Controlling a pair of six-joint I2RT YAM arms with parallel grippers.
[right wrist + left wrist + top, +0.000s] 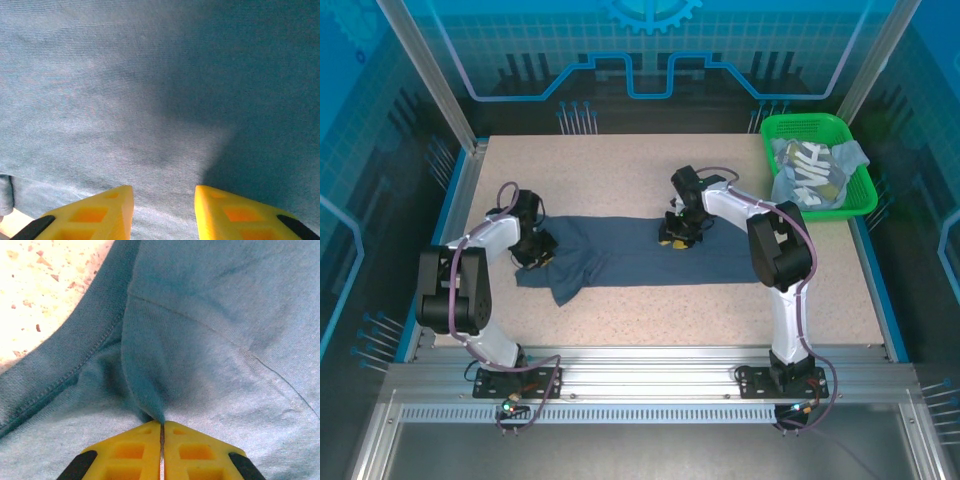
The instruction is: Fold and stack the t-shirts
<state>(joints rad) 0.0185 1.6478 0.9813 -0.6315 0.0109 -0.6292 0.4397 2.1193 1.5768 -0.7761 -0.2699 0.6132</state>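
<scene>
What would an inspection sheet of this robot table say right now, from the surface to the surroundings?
Surface: speckled beige table, flat.
Job's things: dark slate-blue t-shirt spread across the middle, its left part rumpled; lettered grey-blue t-shirt bunched in the green basket at the far right corner.
Clutter: nothing seen.
Grippers: left gripper shut, pinching a fold of the dark shirt; right gripper open, low over the same shirt.
Cables: cable loops run along the arms to the bases.
Surroundings: blue panels around, aluminium frame in front.
</scene>
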